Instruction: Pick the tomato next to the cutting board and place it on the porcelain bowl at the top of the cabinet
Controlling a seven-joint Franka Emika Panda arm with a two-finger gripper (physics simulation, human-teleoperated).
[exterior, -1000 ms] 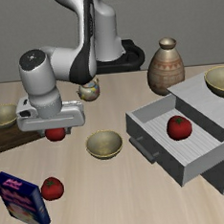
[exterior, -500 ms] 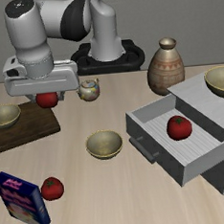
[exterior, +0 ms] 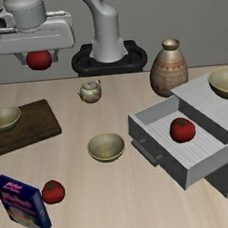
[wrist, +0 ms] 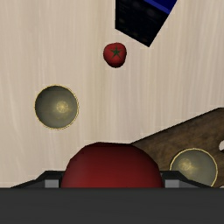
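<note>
— While the blue box [exterior: 23, 201] and a loose tomato [exterior: 52, 192] sit at lower left, where is the target tomato [exterior: 40, 61]?
— Higher up. Beyond the centre bowl [exterior: 105, 146], the open drawer [exterior: 214, 144] holding a drawer tomato [exterior: 183, 129], and the cutting board [exterior: 29, 131], the gripper [exterior: 40, 59] at upper left is clamped on it, clear of the table. Porcelain bowl [exterior: 224, 83]: right edge, on the cabinet top.

Wood table [exterior: 66, 161] w/ cutting board [exterior: 34, 129], bowl [exterior: 105, 147], teapot [exterior: 89, 91], vase [exterior: 168, 68], cabinet [exterior: 209, 104], box [exterior: 21, 202], spare tomato [exterior: 53, 192]
</note>
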